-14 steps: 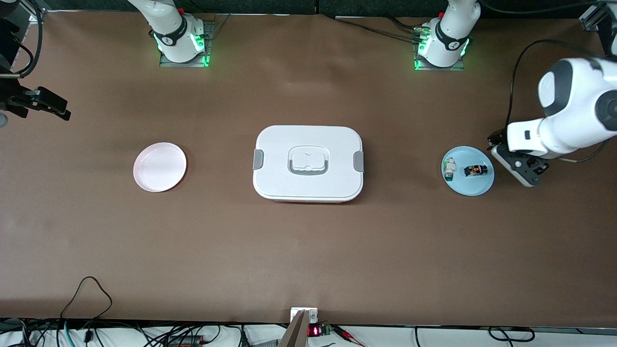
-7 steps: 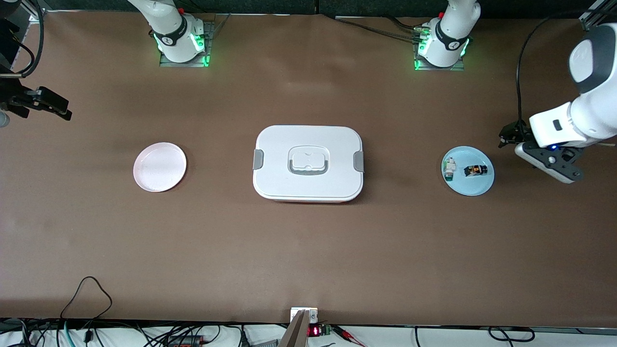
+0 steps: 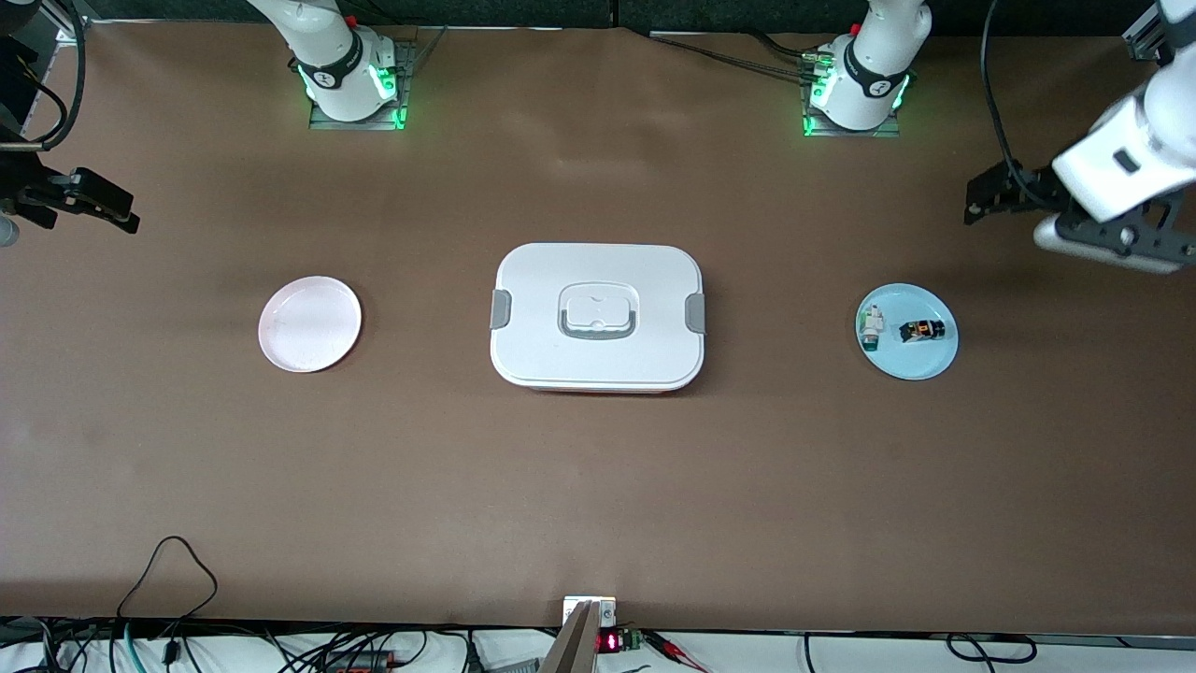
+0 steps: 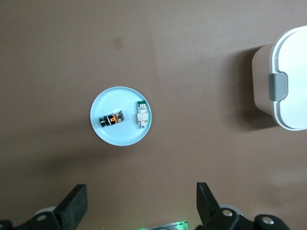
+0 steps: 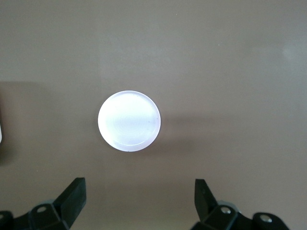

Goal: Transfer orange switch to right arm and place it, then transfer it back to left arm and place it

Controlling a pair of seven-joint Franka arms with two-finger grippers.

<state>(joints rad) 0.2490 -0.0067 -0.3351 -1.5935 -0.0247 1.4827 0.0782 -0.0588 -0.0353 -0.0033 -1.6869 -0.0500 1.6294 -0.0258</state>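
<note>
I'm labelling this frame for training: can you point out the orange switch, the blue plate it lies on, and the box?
orange switch point(image 3: 922, 330): front view, on its orange band.
blue plate point(image 3: 925, 365): front view, on bare surface near its rim.
box point(image 3: 598, 271): front view, on the white lid above the handle recess.

The left gripper point(image 3: 1112, 238) has been carried away from the blue plate point(image 3: 920, 366), beside whose rim it hung a second ago, toward the left arm's end of the table. It has also been swung round and is now held high above the table, well apart from the plate.
</note>
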